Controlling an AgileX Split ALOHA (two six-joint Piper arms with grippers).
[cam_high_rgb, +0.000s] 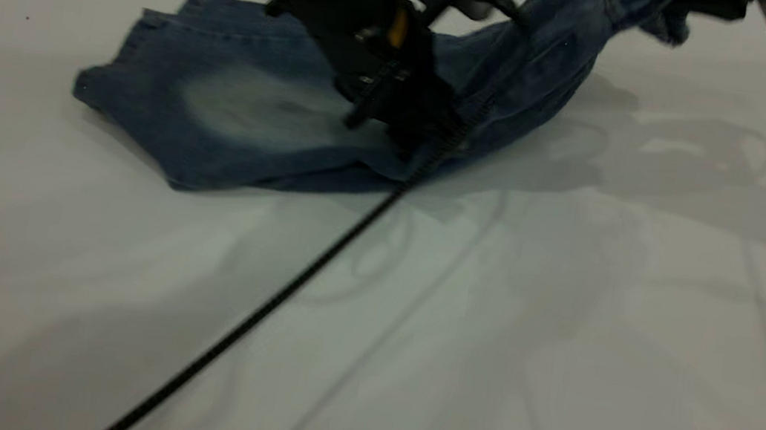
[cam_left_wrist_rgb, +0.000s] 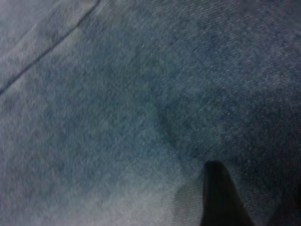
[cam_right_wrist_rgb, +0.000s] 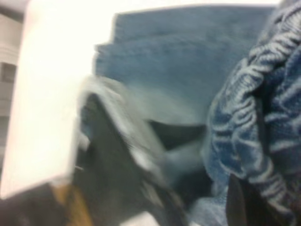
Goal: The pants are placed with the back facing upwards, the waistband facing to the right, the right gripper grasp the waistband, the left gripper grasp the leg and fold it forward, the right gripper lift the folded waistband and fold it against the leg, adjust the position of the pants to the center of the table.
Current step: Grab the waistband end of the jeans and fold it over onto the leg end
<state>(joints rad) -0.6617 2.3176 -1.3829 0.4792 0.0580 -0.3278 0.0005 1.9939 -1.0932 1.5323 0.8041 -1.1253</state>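
Midway: your right gripper [cam_high_rgb: 682, 9], at one o'clock, clamps the jeans' [cam_high_rgb: 232, 111] waistband [cam_right_wrist_rgb: 254, 117] aloft; left gripper [cam_high_rgb: 395, 127] presses the leg, its opening unclear.

Jeans half-lifted on counter [cam_high_rgb: 559, 345]
L end effector [cam_high_rgb: 396, 123] down on pants [cam_high_rgb: 232, 111]; R end effector [cam_high_rgb: 683, 2] holds waistband end up, beyond L's right.

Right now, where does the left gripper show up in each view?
Exterior view: left gripper at upper centre, pressed onto the jeans.
Left wrist view: only one dark fingertip against denim.
Right wrist view: blurred dark body over the jeans.
Shared landmark: the faded denim patch.
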